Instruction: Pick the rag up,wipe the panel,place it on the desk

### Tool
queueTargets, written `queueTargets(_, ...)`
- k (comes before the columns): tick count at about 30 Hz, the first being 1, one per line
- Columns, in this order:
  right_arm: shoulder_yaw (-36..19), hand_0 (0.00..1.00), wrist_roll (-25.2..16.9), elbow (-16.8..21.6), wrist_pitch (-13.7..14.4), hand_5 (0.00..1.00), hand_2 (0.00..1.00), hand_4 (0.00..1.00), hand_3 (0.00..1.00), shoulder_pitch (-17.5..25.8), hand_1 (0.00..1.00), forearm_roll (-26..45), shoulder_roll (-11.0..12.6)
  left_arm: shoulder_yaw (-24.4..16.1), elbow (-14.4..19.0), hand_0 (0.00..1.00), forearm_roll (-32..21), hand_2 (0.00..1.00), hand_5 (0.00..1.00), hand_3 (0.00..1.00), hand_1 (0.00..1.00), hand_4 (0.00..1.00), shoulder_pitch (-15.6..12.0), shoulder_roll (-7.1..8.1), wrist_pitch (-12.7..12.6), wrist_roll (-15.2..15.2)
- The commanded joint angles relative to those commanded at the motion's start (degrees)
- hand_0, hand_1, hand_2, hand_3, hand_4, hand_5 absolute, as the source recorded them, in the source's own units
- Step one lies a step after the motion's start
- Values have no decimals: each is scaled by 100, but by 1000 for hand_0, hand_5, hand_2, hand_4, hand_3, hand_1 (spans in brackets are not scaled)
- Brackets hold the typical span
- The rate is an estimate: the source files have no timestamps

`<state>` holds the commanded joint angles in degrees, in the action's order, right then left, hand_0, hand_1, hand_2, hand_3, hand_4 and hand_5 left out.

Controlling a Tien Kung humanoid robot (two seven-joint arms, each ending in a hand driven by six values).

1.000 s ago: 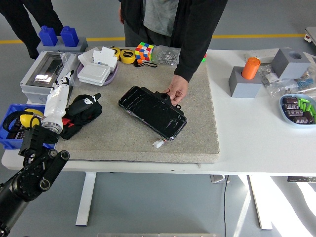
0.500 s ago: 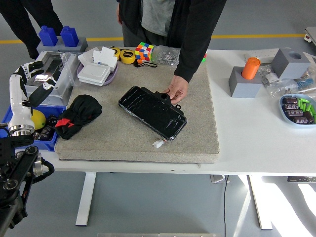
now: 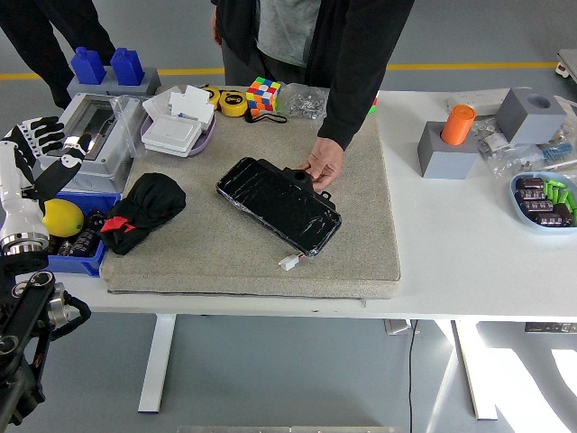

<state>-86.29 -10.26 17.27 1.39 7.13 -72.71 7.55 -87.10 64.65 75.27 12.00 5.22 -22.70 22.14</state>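
**A:** So where's the rag (image 3: 142, 211) at in this one?

**B:** It's bunched up in a black heap with a bit of red showing, left lying on the left end of the grey mat (image 3: 361, 244), just beside the blue bin (image 3: 79, 262). Nothing is touching it.

**A:** And the left hand (image 3: 41, 149)?

**B:** Raised up at the far left edge, well apart from the rag, in front of the grey box with the clear lid (image 3: 101, 135). The white fingers are spread loosely and nothing is gripped. The black arm under it is seen down in the lower left corner. The right hand isn't seen anywhere.

**A:** Panel?

**B:** The black panel (image 3: 279, 204) is laid diagonally in the middle of the mat, glossy face up, with a small white connector (image 3: 289, 262) sticking out near its lower edge. Its far end is being held by a person's hand (image 3: 323, 166), coming out of a dark sleeve from the far side of the surface (image 3: 469, 244).

**A:** Other clutter?

**B:** Plenty. A yellow ball (image 3: 61, 217) is sat in the blue bin, a white box in a purple tray (image 3: 176, 131) is at the mat's back left, and a colour cube (image 3: 264, 94) and yellow tape measure (image 3: 233, 103) are behind that. Over on the right, an orange cylinder (image 3: 458, 124) is stood in a grey block (image 3: 451, 152), and a light blue bowl (image 3: 544, 200) of small parts is near the right edge.
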Motion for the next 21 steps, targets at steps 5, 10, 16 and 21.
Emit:
queueTargets(5,-134,591,-3,-43,9,369,550,931,537,5,605,-75,11,17,91,545,14,598,212,575,603,913,-27,-17,40,-15)
queueTargets(10,-216,590,-4,-56,9,371,551,931,538,49,606,-128,3,38,146,548,20,597,212,576,603,911,-97,-34,74,-50)
queueTargets(16,-244,592,-7,-35,10,372,551,930,538,96,606,-146,-19,31,187,548,22,601,212,575,607,909,-176,-37,92,-72)
queueTargets(21,-310,590,-3,-27,11,373,551,928,537,122,606,-164,-27,48,209,553,43,605,212,575,609,907,-214,-39,107,-100)
